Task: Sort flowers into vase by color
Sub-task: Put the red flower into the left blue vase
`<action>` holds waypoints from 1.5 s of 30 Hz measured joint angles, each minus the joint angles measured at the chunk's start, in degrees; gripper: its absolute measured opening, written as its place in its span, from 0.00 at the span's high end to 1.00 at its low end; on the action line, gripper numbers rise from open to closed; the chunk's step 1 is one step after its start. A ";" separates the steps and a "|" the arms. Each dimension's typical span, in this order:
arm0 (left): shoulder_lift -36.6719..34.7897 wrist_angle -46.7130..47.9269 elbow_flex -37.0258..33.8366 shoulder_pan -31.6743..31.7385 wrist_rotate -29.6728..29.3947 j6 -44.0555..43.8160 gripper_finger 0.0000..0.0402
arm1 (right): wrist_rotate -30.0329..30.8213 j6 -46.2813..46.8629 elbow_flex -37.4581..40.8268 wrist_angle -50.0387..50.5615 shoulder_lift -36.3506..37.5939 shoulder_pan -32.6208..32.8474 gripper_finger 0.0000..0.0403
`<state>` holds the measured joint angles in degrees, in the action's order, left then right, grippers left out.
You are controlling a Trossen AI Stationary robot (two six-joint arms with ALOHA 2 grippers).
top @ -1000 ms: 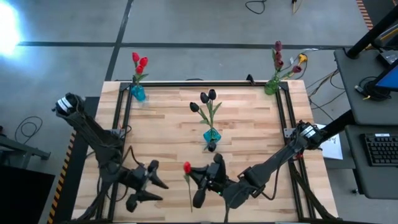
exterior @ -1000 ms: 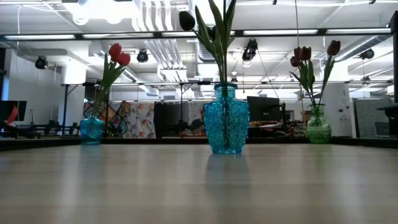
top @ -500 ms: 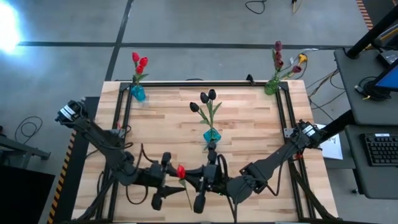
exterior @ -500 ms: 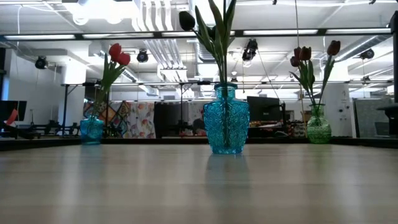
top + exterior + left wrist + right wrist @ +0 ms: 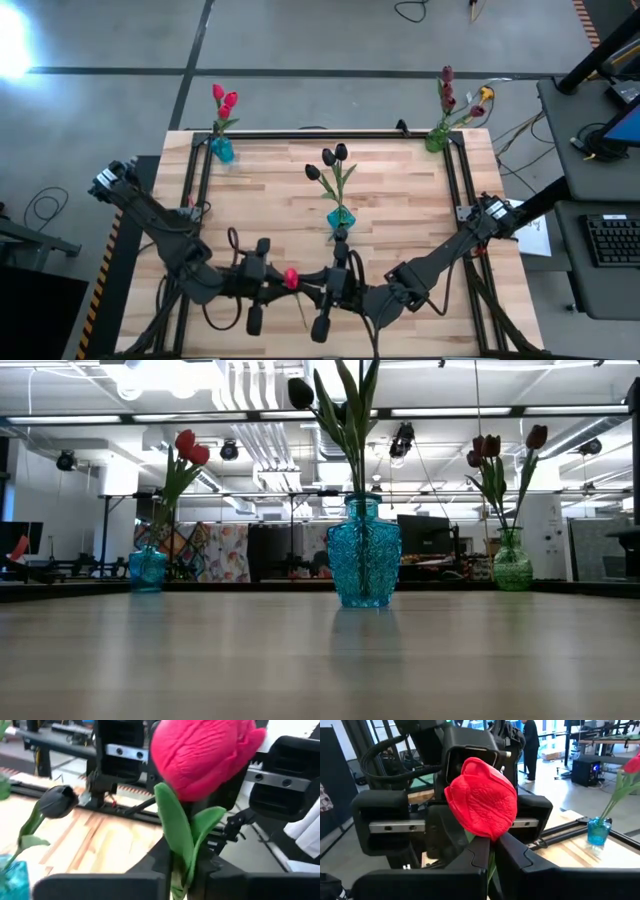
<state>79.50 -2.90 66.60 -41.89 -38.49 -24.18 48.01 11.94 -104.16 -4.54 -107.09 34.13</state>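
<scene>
A red flower (image 5: pixel 290 277) hangs between my two grippers near the table's front edge, its thin stem (image 5: pixel 303 312) running toward the near edge. My left gripper (image 5: pixel 278 284) comes from the left and is shut on it. My right gripper (image 5: pixel 306 286) faces it from the right and is also shut on it. Three vases stand farther back. A small teal one (image 5: pixel 222 149) at the far left holds red flowers. A teal one (image 5: pixel 340 217) in the middle holds black flowers. A green one (image 5: pixel 436 139) at the far right holds dark maroon flowers. My left gripper pinches the flower's stem and leaves (image 5: pixel 181 851) between its two fingers, a little below the red head (image 5: pixel 200 755). The fingers (image 5: pixel 155 865) lie level, coming from the table's left, across the stem. My right gripper pinches the stem (image 5: pixel 491 861) right under the head (image 5: pixel 482 805) between its two fingers (image 5: pixel 476 854). It comes level from the table's right, across the stem. Whether the stem's lower end touches the table does not show.
A dark metal frame (image 5: pixel 330 133) runs round the wooden table top (image 5: pixel 270 200). Bare wood lies between the grippers and the middle vase. In the low view the middle vase (image 5: pixel 363 550) stands nearest, with the other two behind it to either side.
My left gripper has gone toward the table's right edge, up to the red flower in my right gripper, and has taken hold of its stem. The flower head has shifted a little toward the left and near edge with my right gripper.
</scene>
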 joint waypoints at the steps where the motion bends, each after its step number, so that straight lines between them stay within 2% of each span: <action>1: 0.00 2.20 0.93 0.00 -0.13 -1.12 0.98 | 0.00 0.00 0.00 0.00 0.00 0.00 0.96; 5: -0.02 9.07 3.71 -0.07 -3.63 -4.60 0.98 | -0.41 0.92 -0.21 2.59 0.28 -0.02 0.85; 11: -0.61 12.45 5.34 -0.04 -9.67 -5.52 1.00 | -2.11 4.98 -3.96 12.64 1.86 0.18 0.54; 15: -4.63 21.78 6.18 -0.18 -16.17 -7.24 1.00 | -1.88 5.01 -8.85 24.00 3.44 2.20 0.39; 18: -10.60 32.01 7.36 -0.33 -25.42 -9.79 1.00 | 1.90 4.87 -11.92 28.92 3.89 5.63 0.32; 23: -19.55 52.88 7.59 1.37 -47.70 -18.64 1.00 | 10.80 1.47 -13.16 31.06 3.89 9.35 0.28; 25: -23.18 60.47 7.59 3.19 -51.41 -21.67 1.00 | 13.20 -0.32 -13.38 31.17 3.89 9.24 0.28; 30: -30.02 74.01 6.21 15.65 -51.60 -25.57 1.00 | 15.04 -4.02 -13.53 31.50 4.70 5.89 0.30; 36: -35.75 76.12 1.08 34.95 -50.71 -25.91 1.00 | 13.07 -7.21 -13.64 31.24 8.06 -1.84 0.32; 41: -39.03 73.15 -4.86 46.87 -40.81 -26.79 1.00 | 4.94 -8.33 -13.64 31.29 9.93 -9.30 0.34; 45: -41.36 59.22 -12.35 50.39 -30.53 -24.96 1.00 | -3.41 -8.47 -13.64 31.28 10.29 -14.81 0.36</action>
<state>38.14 56.32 54.25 8.50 -69.01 -49.14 44.60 3.48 -117.80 26.74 -96.79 19.32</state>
